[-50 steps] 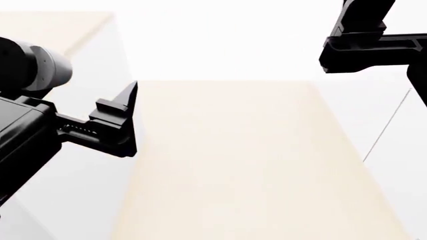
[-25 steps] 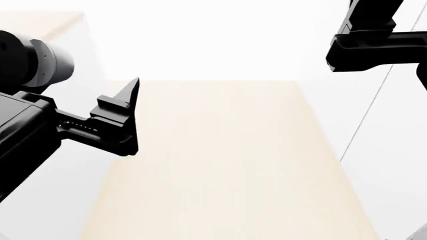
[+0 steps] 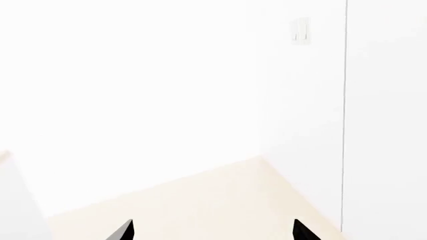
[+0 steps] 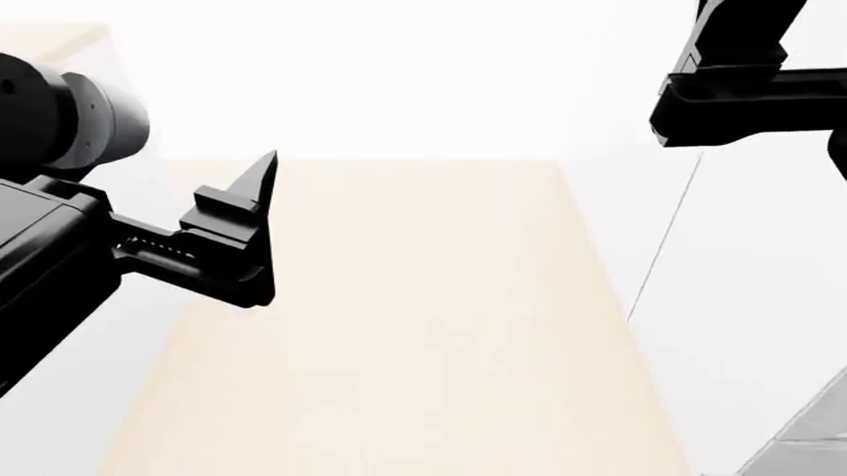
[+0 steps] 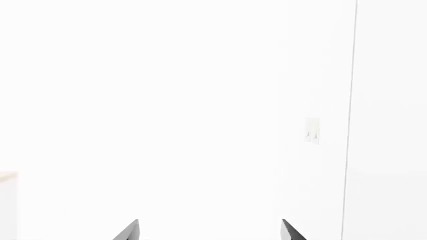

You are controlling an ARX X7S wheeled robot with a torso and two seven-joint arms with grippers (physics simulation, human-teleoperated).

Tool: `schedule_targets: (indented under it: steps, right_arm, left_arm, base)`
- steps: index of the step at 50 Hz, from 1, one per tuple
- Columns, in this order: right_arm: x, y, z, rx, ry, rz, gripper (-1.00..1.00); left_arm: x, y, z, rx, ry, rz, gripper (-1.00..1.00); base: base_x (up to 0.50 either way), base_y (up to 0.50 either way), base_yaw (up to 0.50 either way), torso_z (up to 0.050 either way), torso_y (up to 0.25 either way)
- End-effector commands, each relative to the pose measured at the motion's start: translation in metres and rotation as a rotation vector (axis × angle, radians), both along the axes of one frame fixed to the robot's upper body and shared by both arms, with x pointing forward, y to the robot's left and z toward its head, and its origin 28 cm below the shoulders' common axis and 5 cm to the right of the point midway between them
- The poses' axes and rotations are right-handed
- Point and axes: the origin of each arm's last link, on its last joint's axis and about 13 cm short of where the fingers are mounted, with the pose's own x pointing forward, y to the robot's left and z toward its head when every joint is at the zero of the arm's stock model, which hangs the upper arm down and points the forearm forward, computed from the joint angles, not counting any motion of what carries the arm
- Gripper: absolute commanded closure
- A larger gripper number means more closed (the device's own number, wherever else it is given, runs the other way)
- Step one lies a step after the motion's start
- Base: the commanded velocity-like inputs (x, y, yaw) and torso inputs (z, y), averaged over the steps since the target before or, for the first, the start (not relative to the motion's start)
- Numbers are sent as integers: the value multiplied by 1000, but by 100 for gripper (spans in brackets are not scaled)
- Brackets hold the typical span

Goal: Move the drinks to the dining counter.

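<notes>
Both of my claws hang in the air with nothing in them. On my left claw (image 4: 252, 233) the head view shows one black pointed finger standing edge-on at the end of the black arm, poised over the left edge of the floor strip. From my left wrist I see only the two dark fingertips of that claw (image 3: 212, 231), set wide apart with bare space between them, and past them the same pale beige floor (image 3: 220, 200) running up to a white wall.

That floor is a plain, light-beige strip, wide and flat, stretching away from me through the middle of the head view. It meets a white wall at its far end. On its right side a white panel runs alongside it, with a thin dark seam (image 4: 662, 243) slanting down it. A small grey patch (image 4: 807, 446) shows in the lower right corner of the head view.

My right claw (image 5: 209, 231) also stands wide, its two dark tips spread apart and holding nothing, pointing at a white wall. A small pale wall switch (image 5: 311, 130) sits on that wall beside a thin vertical seam (image 5: 349, 120); the left wrist view shows a wall switch (image 3: 301, 31) too. In the head view only the black body of my right arm (image 4: 748, 99) shows, high at the upper right, well apart from the left claw.

As for the drinks, none of the three cans appears in any view, so I cannot tell where they are.
</notes>
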Motion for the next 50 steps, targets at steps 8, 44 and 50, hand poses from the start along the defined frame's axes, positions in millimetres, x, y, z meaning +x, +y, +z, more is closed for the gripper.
schedule_targets:
  steps: [8,44,50]
  right_arm:
    - [-1,1,1,-4,0,2,-100]
    - [-1,1,3,-17,0,6,-100]
    - [-1,1,3,-15,-1,4,-100]
  left_arm:
    - [-1,0,1,3,-2,-3,-100]
    - [-1,1,1,5,-1,3,-100]
    - [-1,0,1,7,-1,2,-100]
  base:
    - [2,-500,0,0,0]
    - [2,-500,0,0,0]
    - [2,-500,0,0,0]
